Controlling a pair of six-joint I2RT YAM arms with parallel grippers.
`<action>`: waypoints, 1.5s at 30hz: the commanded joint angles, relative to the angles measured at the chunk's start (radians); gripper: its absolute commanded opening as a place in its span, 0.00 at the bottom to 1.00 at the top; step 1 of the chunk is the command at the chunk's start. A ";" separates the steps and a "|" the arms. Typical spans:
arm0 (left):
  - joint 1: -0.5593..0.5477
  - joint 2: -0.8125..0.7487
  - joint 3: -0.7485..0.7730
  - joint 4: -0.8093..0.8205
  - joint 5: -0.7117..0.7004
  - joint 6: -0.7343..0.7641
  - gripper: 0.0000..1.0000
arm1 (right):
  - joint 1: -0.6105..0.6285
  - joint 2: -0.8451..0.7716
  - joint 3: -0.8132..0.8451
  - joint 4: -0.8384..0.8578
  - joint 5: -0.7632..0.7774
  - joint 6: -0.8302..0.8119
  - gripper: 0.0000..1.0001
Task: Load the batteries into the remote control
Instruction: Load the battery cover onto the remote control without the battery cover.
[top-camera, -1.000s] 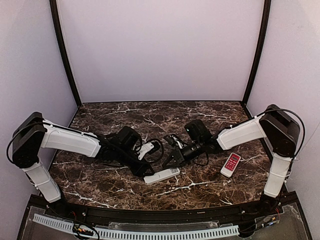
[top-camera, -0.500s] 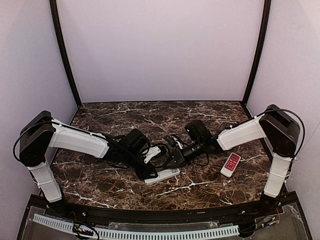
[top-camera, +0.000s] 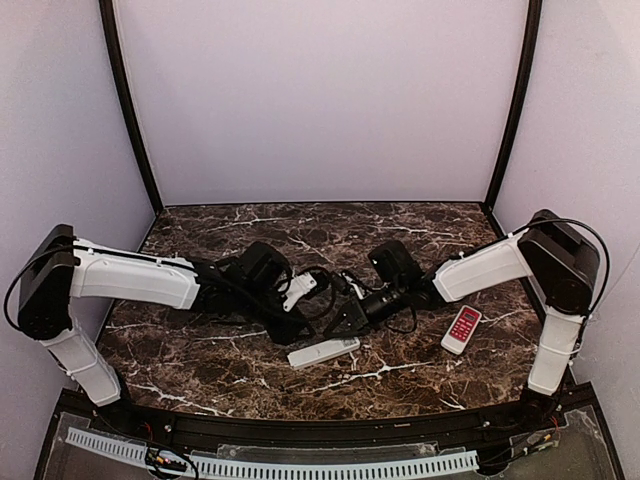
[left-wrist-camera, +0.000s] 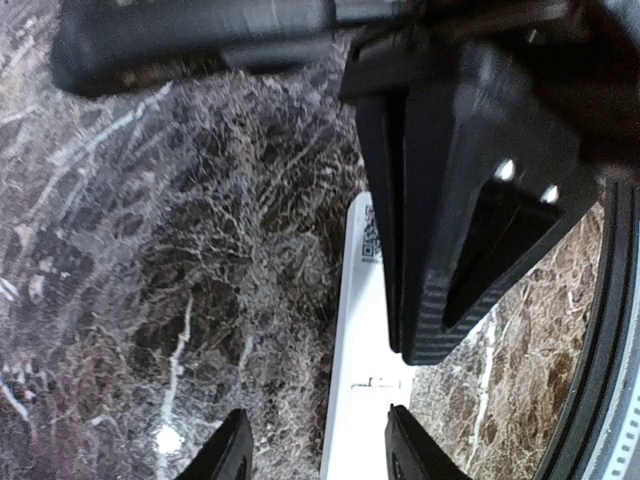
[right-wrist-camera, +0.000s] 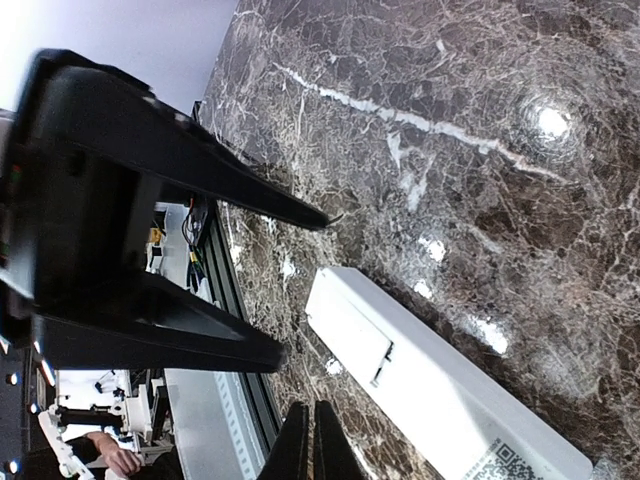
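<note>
Lying back-up, remote control (top-camera: 323, 352) runs left-right; left pincer (left-wrist-camera: 315, 452) apart, right pincer (right-wrist-camera: 310, 440) together

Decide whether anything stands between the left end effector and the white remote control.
Nothing visible separates the left end effector from the long white remote control at its near end; the shut right end effector overlaps its far part in the left wrist view.

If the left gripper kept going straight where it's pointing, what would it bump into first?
Most likely the remote control, lying right between the left gripper's open fingers. The shut right gripper hangs close beside that line; depth is hard to judge.
</note>
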 joint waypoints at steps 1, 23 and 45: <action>0.017 -0.127 0.003 -0.006 -0.029 -0.039 0.44 | 0.014 0.007 0.027 -0.053 0.029 -0.037 0.08; -0.043 -0.393 -0.371 0.062 -0.132 -0.663 0.48 | -0.093 -0.084 0.024 -0.353 0.265 -0.235 0.36; -0.042 -0.282 -0.341 0.074 -0.095 -0.687 0.47 | -0.062 -0.060 -0.085 -0.225 0.120 -0.143 0.28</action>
